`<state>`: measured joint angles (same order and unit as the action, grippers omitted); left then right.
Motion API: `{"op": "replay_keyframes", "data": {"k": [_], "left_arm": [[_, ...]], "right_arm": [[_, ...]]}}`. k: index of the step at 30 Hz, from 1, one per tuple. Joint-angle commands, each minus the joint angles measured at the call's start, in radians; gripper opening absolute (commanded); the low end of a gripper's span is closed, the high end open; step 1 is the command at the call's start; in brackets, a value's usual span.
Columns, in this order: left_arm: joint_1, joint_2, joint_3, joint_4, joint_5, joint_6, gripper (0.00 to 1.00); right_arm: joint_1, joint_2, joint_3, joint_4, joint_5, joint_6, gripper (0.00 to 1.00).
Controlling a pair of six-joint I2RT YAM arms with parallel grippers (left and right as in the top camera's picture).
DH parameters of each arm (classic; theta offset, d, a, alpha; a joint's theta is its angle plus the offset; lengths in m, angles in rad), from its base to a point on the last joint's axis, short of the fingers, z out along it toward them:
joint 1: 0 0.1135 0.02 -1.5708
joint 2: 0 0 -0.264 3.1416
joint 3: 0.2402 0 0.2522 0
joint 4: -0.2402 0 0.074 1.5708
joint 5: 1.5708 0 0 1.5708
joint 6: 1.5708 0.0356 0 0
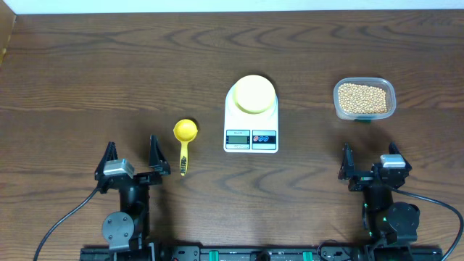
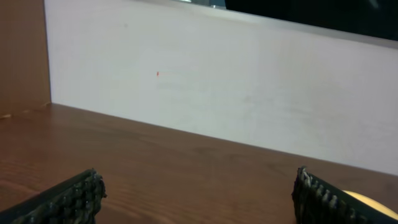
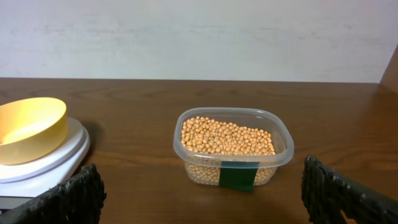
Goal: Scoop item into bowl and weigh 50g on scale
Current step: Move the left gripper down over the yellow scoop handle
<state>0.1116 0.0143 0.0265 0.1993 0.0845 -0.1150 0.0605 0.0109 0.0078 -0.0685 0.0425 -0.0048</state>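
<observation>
Left hand point(image 1: 133, 156) and right hand point(image 1: 371, 158) gape empty; scoop point(image 1: 184, 141) lies beside scale point(image 1: 251, 138) (bowl point(image 1: 252, 94) on top).

A robotics lab bench: dark wood-grain table point(image 1: 109, 65) against a bare white wall point(image 2: 249, 93), the left arm point(image 1: 127, 210) and right arm point(image 1: 388, 214) fixed on a black rail point(image 1: 239, 254) (cables point(image 1: 65, 219) trailing) at its near edge.

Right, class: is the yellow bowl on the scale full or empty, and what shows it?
Empty. The bowl on the scale shows only bare yellow inside; the beans lie in the clear tub.
</observation>
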Motion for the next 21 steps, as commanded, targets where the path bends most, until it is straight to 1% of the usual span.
{"op": "replay_keyframes", "data": {"k": [1, 6, 8, 10, 12, 14, 16, 19, 21], "left_arm": [[0.004, 0.029, 0.100, -0.001, 0.013, 0.006, 0.97], [0.004, 0.155, 0.267, -0.113, 0.013, 0.006, 0.98], [0.004, 0.226, 0.352, -0.206, 0.014, 0.006, 0.98], [0.004, 0.314, 0.451, -0.346, 0.023, 0.014, 0.98], [0.004, 0.405, 0.540, -0.494, 0.089, 0.054, 0.98], [0.004, 0.515, 0.632, -0.656, 0.202, 0.078, 0.98], [0.004, 0.594, 0.683, -0.741, 0.311, 0.077, 0.98], [0.004, 0.696, 0.714, -0.787, 0.456, 0.077, 0.98], [0.004, 0.737, 0.714, -0.785, 0.511, 0.077, 0.98]], "right_arm": [[0.004, -0.005, -0.002, -0.002, 0.011, 0.011, 0.99], [0.004, -0.005, -0.002, -0.002, 0.011, 0.011, 0.99], [0.004, -0.005, -0.002, -0.002, 0.011, 0.011, 0.99], [0.004, -0.005, -0.002, -0.002, 0.011, 0.011, 0.99], [0.004, -0.005, -0.002, -0.002, 0.011, 0.011, 0.99], [0.004, -0.005, -0.002, -0.002, 0.011, 0.011, 0.99], [0.004, -0.005, -0.002, -0.002, 0.011, 0.011, 0.99], [0.004, -0.005, -0.002, -0.002, 0.011, 0.011, 0.99], [0.004, -0.005, -0.002, -0.002, 0.011, 0.011, 0.99]]}}
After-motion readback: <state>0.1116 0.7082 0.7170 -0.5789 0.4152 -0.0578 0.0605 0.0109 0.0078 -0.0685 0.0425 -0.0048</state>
